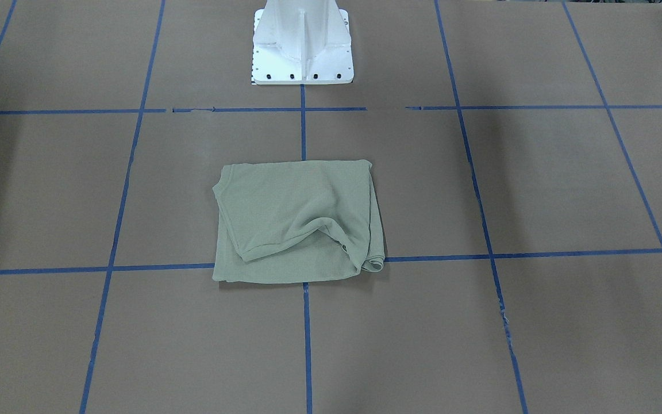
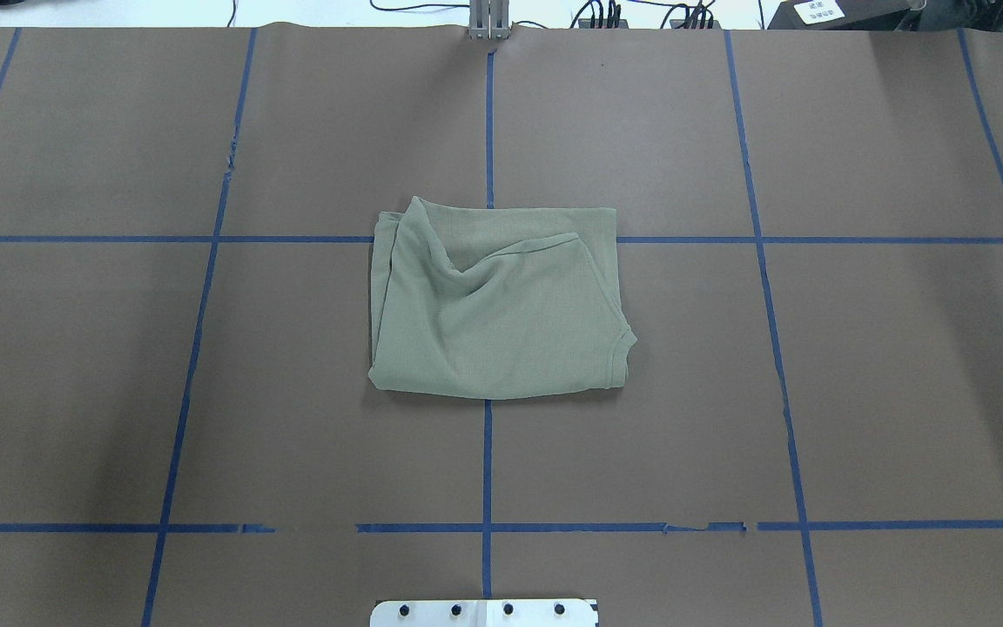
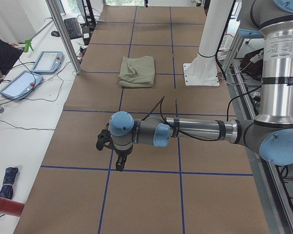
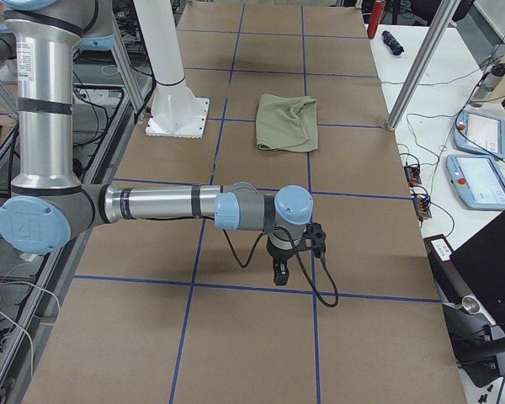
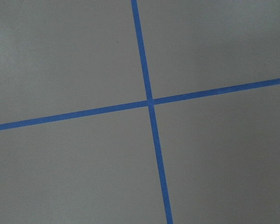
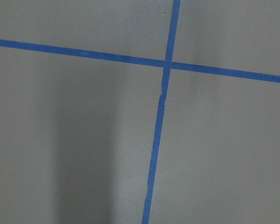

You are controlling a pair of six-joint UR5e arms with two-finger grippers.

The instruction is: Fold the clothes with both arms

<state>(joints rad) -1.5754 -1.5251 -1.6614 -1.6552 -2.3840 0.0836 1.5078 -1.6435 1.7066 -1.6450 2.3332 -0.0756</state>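
The green shirt [image 2: 497, 305] lies folded into a rough rectangle in the middle of the brown-papered table [image 2: 858, 366], straight out from the white pedestal [image 1: 302, 52] and apart from it. It covers one crossing of the blue tape lines [image 2: 487, 461]. A loose top layer sags in a diagonal crease toward one corner. A ribbed edge shows at another corner, but whether it is collar, cuff or hem cannot be told, and the sleeves are lost inside the folds. In the overhead view only the front lip of the pedestal shows, cut off by the bottom edge. Both arms appear only in the side views. The left gripper [image 3: 118, 167] hangs well above the table near its left end and the right gripper [image 4: 278, 276] near its right end, both well apart from the shirt. Each is small, dark and pointing downward, so I cannot tell whether the jaws are spread or closed. The wrist cameras give no help: each shows only bare brown paper and a crossing of blue tape, with no fingers in frame.
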